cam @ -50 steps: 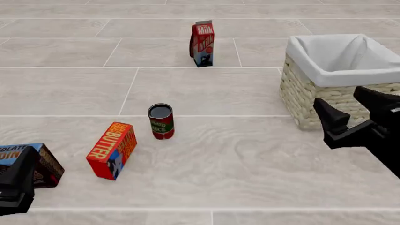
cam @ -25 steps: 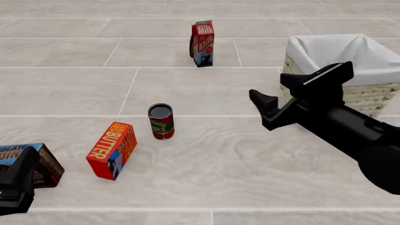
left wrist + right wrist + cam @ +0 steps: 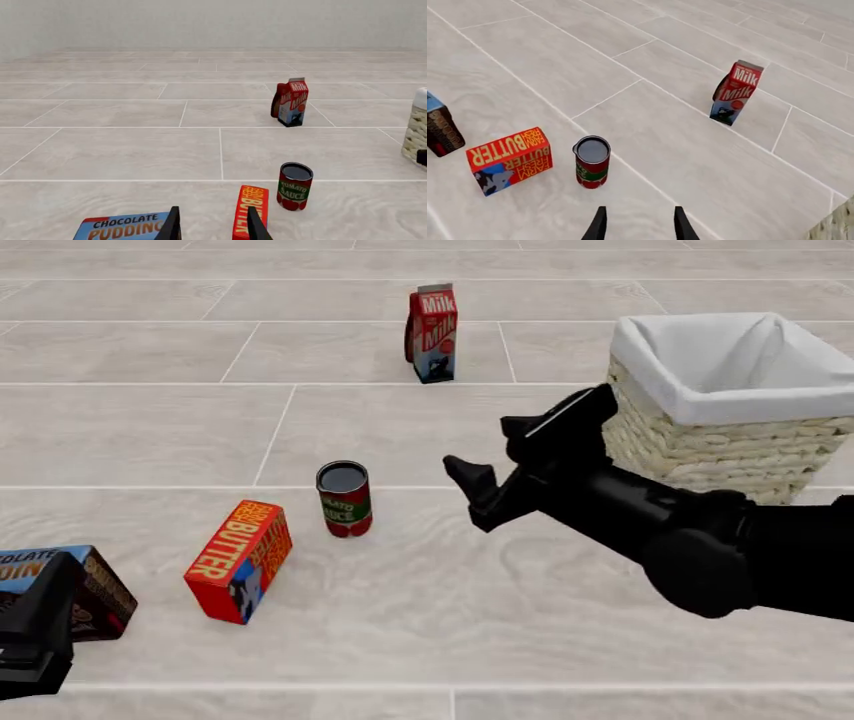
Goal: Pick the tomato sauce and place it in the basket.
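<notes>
Tomato sauce [image 3: 344, 499] stands upright on the tiled floor [image 3: 441, 610], just beside the red butter box [image 3: 240, 560] and well apart from the basket [image 3: 727, 400], which sits at the right with its white cloth folded over the rim. Only the front view shows the basket whole; the left wrist view catches just a strip of its wicker side at the frame edge, and the right wrist view only a corner of it. The right wrist view looks down on the can's dark top, with the butter box lying beside it and the milk carton [image 3: 734, 92] standing farther off. The left wrist view reads the label of the chocolate pudding box [image 3: 123, 227], which the front view shows only in part behind the left gripper [image 3: 40, 625].

The right arm reaches in from the right across the front of the basket, its gripper [image 3: 514, 465] pointing toward the can, held above the floor, fingers spread apart and holding nothing. The left gripper rests low at the near left corner, next to the pudding box; its fingers stand parted in its wrist view, with nothing between them.
</notes>
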Controlling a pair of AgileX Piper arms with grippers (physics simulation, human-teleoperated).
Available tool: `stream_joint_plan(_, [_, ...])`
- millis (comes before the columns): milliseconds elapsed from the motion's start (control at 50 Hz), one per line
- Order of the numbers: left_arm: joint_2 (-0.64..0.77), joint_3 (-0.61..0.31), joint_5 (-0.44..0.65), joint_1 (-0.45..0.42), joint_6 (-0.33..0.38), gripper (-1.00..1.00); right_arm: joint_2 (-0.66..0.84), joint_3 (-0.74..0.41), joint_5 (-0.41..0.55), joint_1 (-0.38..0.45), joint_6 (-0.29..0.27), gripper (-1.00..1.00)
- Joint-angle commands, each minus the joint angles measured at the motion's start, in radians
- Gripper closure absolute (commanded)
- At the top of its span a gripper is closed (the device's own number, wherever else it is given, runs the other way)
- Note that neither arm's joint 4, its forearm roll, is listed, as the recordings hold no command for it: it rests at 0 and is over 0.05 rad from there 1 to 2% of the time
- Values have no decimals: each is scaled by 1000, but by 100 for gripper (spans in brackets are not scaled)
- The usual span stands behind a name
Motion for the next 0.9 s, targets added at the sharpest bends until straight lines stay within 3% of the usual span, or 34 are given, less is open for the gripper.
stream_joint_plan(20, [0, 0, 0, 0, 0, -100, 90, -49, -13, 53, 0, -100])
stream_joint_plan(300, [0, 0, 0, 0, 0, -100, 220, -128, -42, 110, -5, -100])
stream_joint_plan(640, [0, 0, 0, 0, 0, -100, 381, -214, -95, 121, -6, -100])
stream_joint_plan(900, [0, 0, 0, 0, 0, -100, 463, -295, -84, 142, 12, -100])
